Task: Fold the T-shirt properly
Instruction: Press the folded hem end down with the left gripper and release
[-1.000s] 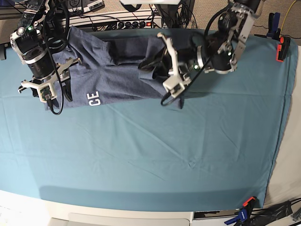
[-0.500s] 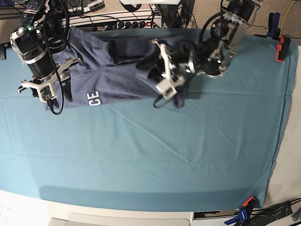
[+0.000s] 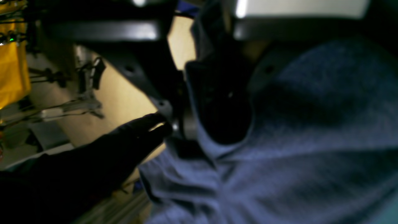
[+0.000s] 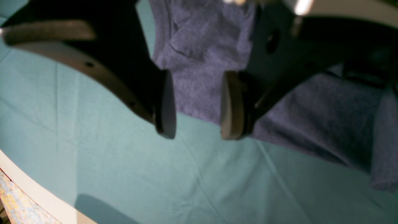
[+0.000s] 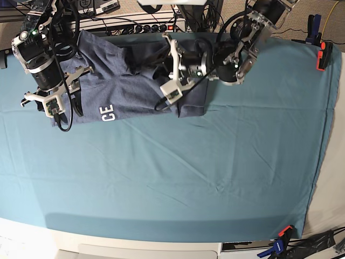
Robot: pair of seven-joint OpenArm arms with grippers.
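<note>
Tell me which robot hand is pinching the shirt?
The left gripper, on the base view's right, is shut on a fold of the T-shirt. The right gripper hangs open, holding nothing.

Teal tablecloth [image 5: 215,178] — T-shirt [image 5: 129,89] atop.

white block letters "ce" show on the slate-blue t-shirt [image 5: 129,81], near its lower hem and toward its left end in the base view, turned sideways so they read rotated. the rest of the lettering is hidden in the cloth. the left wrist view is too dark and blurred to yield any readable text, and the right one shows none.
</note>
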